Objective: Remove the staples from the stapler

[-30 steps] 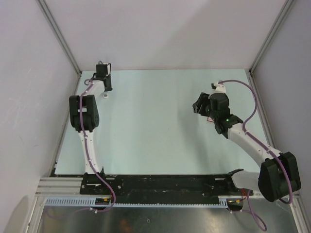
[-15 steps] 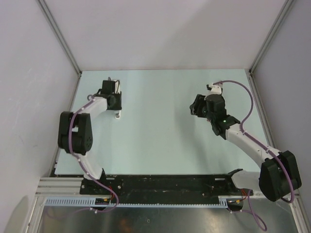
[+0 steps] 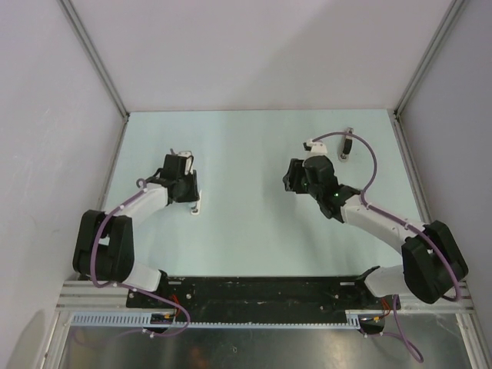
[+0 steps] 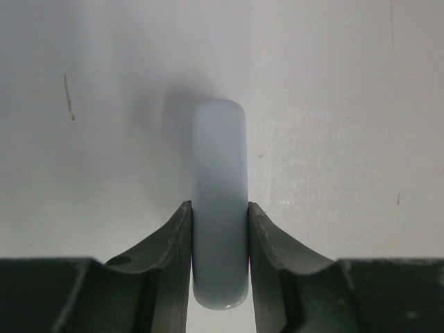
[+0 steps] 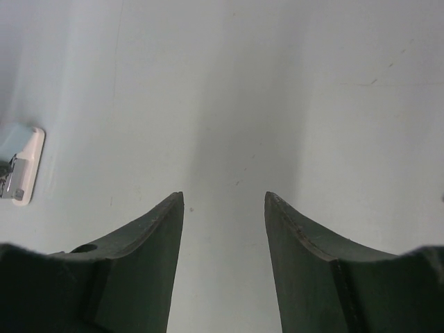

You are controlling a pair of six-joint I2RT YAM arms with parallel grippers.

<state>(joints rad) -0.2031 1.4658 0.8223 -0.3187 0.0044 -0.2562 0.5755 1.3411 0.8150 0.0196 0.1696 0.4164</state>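
The stapler [image 4: 219, 173] shows in the left wrist view as a pale, rounded, narrow block seen edge-on. My left gripper [image 4: 220, 208] is shut on it. From above, the stapler [image 3: 196, 206] is a small white block at the tip of the left gripper [image 3: 193, 200], left of the table's middle. My right gripper [image 3: 288, 181] stands open and empty to the right, facing left. The stapler [image 5: 21, 170] sits at the left edge of its view, a metal part showing. A black-topped thing, apparently a second stapler, lies back right.
The pale green table [image 3: 246, 223] is walled by white panels at the back and both sides. A black rail [image 3: 254, 292] with both arm bases runs along the near edge. The right arm's purple cable [image 3: 369, 157] loops over the spot where the black-topped thing lies.
My left arm has carried the stapler from the back left corner toward the near middle. The right arm has swung left, uncovering the black-topped thing behind it.
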